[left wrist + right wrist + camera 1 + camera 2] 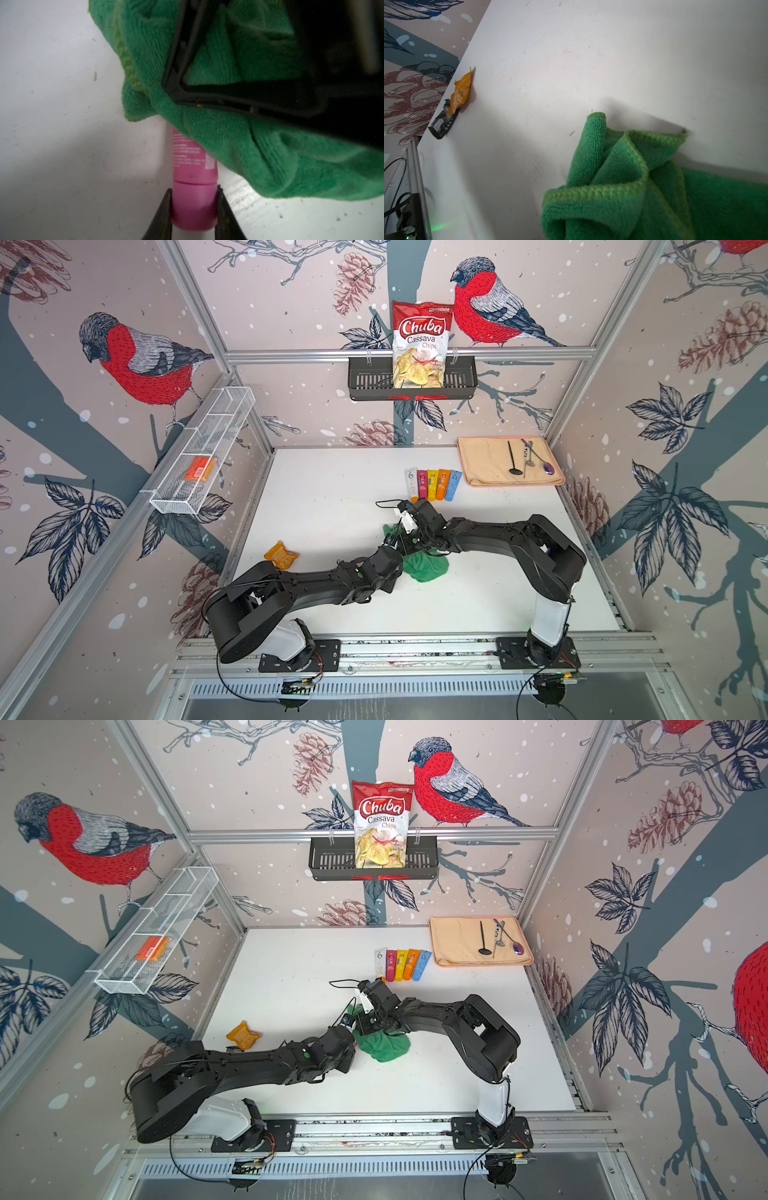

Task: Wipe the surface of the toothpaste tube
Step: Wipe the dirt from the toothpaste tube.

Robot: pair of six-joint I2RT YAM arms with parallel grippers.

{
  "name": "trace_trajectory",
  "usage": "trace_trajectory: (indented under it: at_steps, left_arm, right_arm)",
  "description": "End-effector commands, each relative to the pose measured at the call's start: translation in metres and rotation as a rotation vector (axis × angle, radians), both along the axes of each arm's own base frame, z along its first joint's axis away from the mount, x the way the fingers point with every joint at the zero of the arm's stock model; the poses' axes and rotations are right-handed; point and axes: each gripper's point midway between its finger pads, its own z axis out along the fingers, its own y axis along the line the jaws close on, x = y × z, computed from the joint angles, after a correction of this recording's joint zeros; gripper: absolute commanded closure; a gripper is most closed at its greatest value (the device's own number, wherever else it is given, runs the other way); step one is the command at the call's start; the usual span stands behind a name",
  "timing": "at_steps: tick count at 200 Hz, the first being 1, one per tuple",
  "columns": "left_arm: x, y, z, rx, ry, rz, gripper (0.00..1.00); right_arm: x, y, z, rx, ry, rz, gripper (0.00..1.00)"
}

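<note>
Open tabletop [332, 489] on the left and along the front edge, with only an orange wrapper [281, 556] and a black packet near the left edge. A row of tubes [434, 485] lies just behind the arms, mid-table. The left gripper [194, 199] is clamped on the cap end of the pink toothpaste tube [194, 166]. The tube's far end is under the green cloth [428, 566]. The right gripper [228, 97] is pinched tight on that cloth. On the walls, the black basket [365, 381] holds a chips bag [419, 344], and the wire basket [178, 489] holds an orange packet [199, 469].
</note>
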Motion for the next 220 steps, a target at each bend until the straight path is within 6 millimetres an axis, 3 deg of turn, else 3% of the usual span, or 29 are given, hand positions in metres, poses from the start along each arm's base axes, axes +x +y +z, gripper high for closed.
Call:
trace_trajectory:
  at_steps: [1, 19, 35, 91, 112, 139, 160, 187, 220]
  left_arm:
    - [0.0, -0.007, 0.005, -0.012, -0.018, -0.045, 0.89]
    - [0.0, -0.006, 0.004, -0.013, -0.016, -0.045, 0.89]
    - [0.0, -0.006, 0.004, -0.013, -0.016, -0.046, 0.89]
    - [0.0, -0.007, 0.004, -0.014, -0.016, -0.046, 0.89]
    - [0.0, -0.006, 0.004, -0.014, -0.018, -0.045, 0.89]
    - [0.0, -0.006, 0.004, -0.012, -0.018, -0.042, 0.89]
    - [0.001, -0.006, 0.005, -0.013, -0.021, -0.04, 0.89]
    - [0.001, -0.004, 0.006, -0.014, -0.024, -0.031, 0.89]
    - [0.001, -0.004, 0.006, -0.011, -0.023, -0.028, 0.89]
  right_arm:
    - [0.027, -0.079, -0.04, -0.367, -0.072, -0.218, 0.87]
    - [0.034, -0.085, -0.032, -0.365, -0.096, -0.247, 0.87]
    - [0.029, -0.071, -0.02, -0.283, -0.094, -0.212, 0.87]
    - [-0.038, 0.007, 0.034, 0.103, 0.006, 0.066, 0.87]
    - [-0.053, 0.017, 0.04, 0.172, 0.042, 0.125, 0.87]
    - [-0.052, 0.016, 0.031, 0.163, 0.056, 0.12, 0.87]
    - [-0.041, 0.001, 0.011, 0.063, 0.041, 0.064, 0.87]
    - [-0.004, -0.06, -0.022, -0.119, 0.012, -0.13, 0.87]
    - [0.029, -0.127, -0.021, -0.237, -0.054, -0.325, 0.88]
